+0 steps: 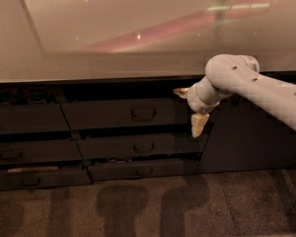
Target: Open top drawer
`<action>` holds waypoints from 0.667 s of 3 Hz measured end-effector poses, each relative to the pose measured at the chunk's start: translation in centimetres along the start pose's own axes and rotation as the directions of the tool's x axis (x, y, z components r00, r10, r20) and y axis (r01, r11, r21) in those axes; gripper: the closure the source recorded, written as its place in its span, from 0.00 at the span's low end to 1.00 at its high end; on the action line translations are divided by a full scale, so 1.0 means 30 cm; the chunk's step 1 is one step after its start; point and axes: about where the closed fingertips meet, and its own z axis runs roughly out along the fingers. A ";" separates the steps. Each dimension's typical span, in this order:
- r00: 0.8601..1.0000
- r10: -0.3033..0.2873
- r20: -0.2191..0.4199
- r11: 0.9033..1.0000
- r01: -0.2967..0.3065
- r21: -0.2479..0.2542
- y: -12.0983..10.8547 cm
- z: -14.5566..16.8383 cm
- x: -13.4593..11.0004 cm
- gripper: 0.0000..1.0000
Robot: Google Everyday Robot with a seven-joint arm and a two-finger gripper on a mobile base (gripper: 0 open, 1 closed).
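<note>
floor: nearest to us, dark and speckled, with blurry shadows lying across it.
arm: one, white, reaching in from the right; its upper part is cut off by the frame edge.
gripper: one, open and holding nothing, its two pale fingertips well apart. It hangs at the right end of the top drawer; whether it touches is hard to judge.
top drawer: topmost of the middle stack, just under the bench edge. Long axis runs left to right, front faces us, one small bar handle at centre.
lower drawers: two beneath it, each with one handle.
left drawers: three, cut off by the left edge.
cabinet door: one, dark, partly behind the arm.
bench: farthest back, pale and glossy, with a pink streak of reflection.
</note>
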 end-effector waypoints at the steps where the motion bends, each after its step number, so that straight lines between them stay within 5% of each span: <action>1: 1.000 0.000 0.000 1.000 0.000 0.000 0.000 0.000 0.000 0.00; 2: 0.998 0.056 0.006 0.996 -0.055 -0.063 0.030 0.084 0.080 0.00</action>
